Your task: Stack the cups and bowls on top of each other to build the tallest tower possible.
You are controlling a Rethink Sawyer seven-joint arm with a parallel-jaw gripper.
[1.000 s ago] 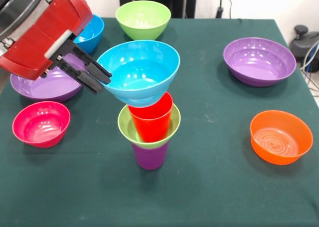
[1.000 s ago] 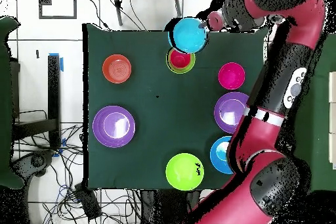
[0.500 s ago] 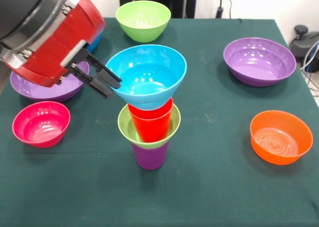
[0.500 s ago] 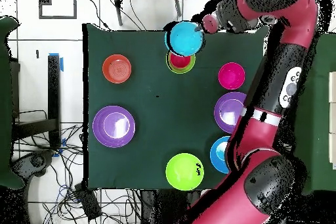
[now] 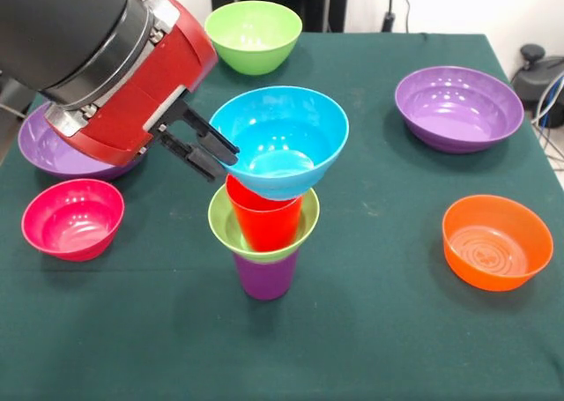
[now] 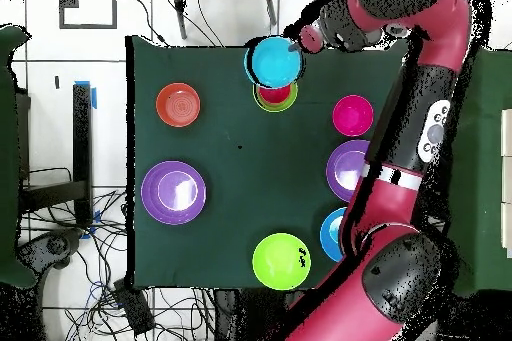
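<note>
A desk [image 5: 397, 330] covered in dark green cloth carried the objects; in the overhead view it stood on a pale tiled floor [image 6: 60, 77] strewn with black cables [image 6: 110, 292]. Near the desk's middle stood the tower [image 5: 264, 233]: a purple cup [image 5: 264, 276] upright on the cloth, a small lime green bowl [image 5: 227, 229] seated in its mouth, and a red cup [image 5: 263, 220] standing inside that bowl. A blue bowl [image 5: 280, 141] was held just above the red cup, tilted, its base at the cup's rim; whether it touched could not be told. The gripper [image 5: 211, 152] of the red and black arm [image 5: 115, 66] reached in from the side, its black fingers [image 5: 204, 128] narrowed on the blue bowl's rim, one above and one below the wall. The remaining bowls lay empty and apart from the tower: a pink bowl [image 5: 72, 218] and a wide purple bowl [image 5: 53, 152], the latter partly hidden behind the arm, on one side; a large lime green bowl [image 5: 253, 34] at the far edge; a second wide purple bowl [image 5: 458, 107] and an orange bowl [image 5: 496, 241] on the other side. The overhead view also showed a second blue bowl [image 6: 332, 235] partly under the arm
</note>
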